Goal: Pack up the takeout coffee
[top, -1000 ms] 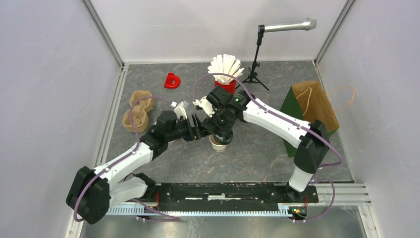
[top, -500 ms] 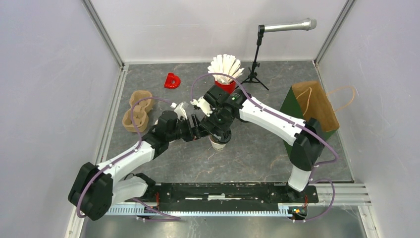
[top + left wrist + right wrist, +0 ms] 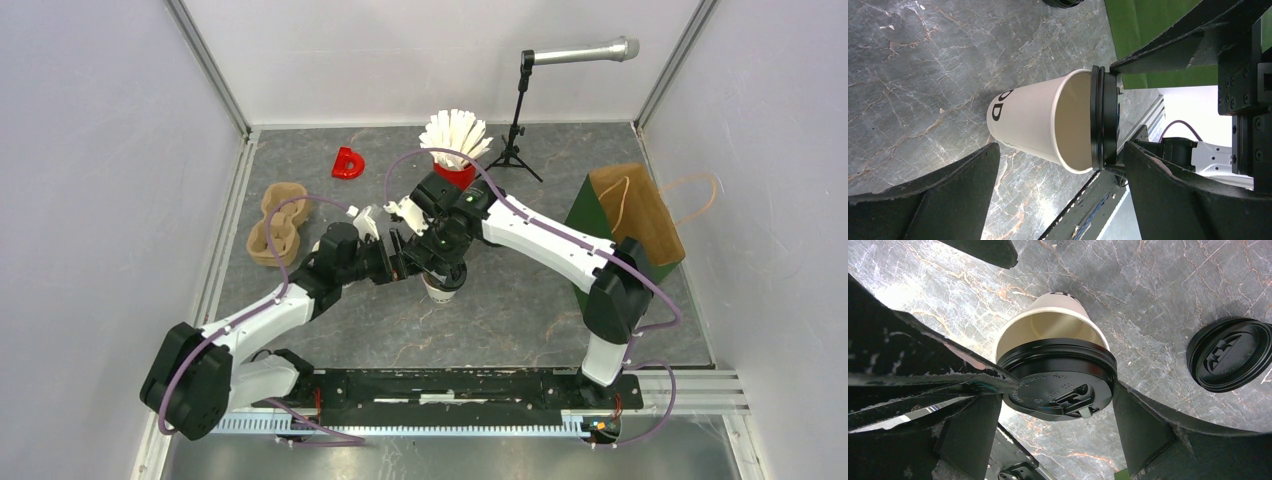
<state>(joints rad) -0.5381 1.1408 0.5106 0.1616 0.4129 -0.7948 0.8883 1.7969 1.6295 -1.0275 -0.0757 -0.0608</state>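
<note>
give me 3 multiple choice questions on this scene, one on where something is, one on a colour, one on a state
1. Where is the spare lid? A leaning on a wall B flat on the table C on a cup's rim
2. Colour of the cup of sticks? A red B blue C white
3. The held lid over the white cup is: A fully seated B offset, mouth partly open C upside down

B, it lies on the marbled surface; A, red shows under the sticks; B, cream inside shows beside the lid in the right end effector.
</note>
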